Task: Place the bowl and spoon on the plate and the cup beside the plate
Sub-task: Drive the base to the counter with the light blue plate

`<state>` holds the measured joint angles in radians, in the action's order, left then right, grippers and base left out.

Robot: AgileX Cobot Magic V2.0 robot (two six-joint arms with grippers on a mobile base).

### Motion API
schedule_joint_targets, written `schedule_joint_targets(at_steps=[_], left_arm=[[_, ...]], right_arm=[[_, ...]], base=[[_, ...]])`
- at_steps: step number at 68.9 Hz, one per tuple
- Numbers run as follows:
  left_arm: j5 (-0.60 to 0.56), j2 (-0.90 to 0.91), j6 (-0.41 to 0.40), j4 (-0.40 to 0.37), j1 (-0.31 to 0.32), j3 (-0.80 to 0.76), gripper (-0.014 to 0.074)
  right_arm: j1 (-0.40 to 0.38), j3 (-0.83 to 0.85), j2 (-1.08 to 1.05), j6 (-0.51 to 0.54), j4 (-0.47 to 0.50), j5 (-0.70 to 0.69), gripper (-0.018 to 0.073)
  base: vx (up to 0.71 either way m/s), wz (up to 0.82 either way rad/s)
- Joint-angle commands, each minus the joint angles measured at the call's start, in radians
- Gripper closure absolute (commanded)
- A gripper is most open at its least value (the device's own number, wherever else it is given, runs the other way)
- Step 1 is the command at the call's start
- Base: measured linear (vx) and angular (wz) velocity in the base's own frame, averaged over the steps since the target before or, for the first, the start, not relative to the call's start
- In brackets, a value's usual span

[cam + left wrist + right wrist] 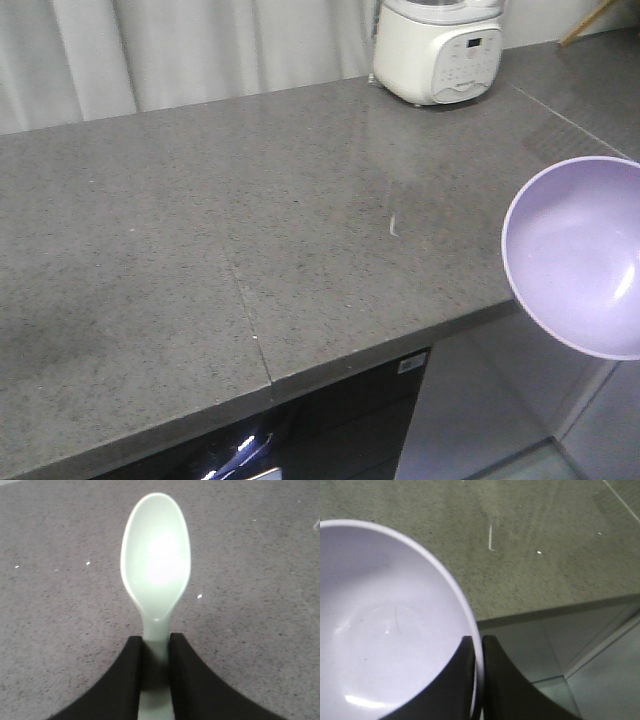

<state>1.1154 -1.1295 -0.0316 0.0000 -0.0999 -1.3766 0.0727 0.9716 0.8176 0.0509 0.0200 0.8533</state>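
A pale mint-green spoon (156,570) fills the left wrist view, scoop pointing away, above the grey counter. My left gripper (155,647) is shut on its handle, one black finger on each side. The lavender bowl (580,255) hangs in the air at the right of the front view, past the counter's front edge, tilted so its inside shows. My right gripper (478,647) is shut on the bowl's (385,625) rim, one finger inside and one outside. Neither gripper shows in the front view. The plate and the cup are out of view.
A grey speckled stone counter (250,240) spans the front view, with a seam running to its front edge (262,358). A white rice cooker (440,48) stands at the back right against a curtain. A small white mark (393,226) lies on the counter. Below the edge is a dark cabinet.
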Motion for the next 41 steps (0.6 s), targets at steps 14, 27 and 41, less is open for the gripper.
schedule_joint_targets(at_steps=[14,27,41], left_arm=[[-0.050,0.016,0.002,0.000,0.007,-0.023,0.0603],[-0.050,0.016,0.002,0.000,0.007,-0.023,0.0603],[-0.050,0.016,0.002,0.000,0.007,-0.023,0.0603]], right_arm=[[0.000,0.031,-0.008,-0.002,-0.001,-0.066,0.0566],[0.000,0.031,-0.008,-0.002,-0.001,-0.066,0.0566],[0.000,0.031,-0.008,-0.002,-0.001,-0.066,0.0566]], base=[[-0.10,-0.52],[-0.09,-0.52],[-0.07,-0.55]])
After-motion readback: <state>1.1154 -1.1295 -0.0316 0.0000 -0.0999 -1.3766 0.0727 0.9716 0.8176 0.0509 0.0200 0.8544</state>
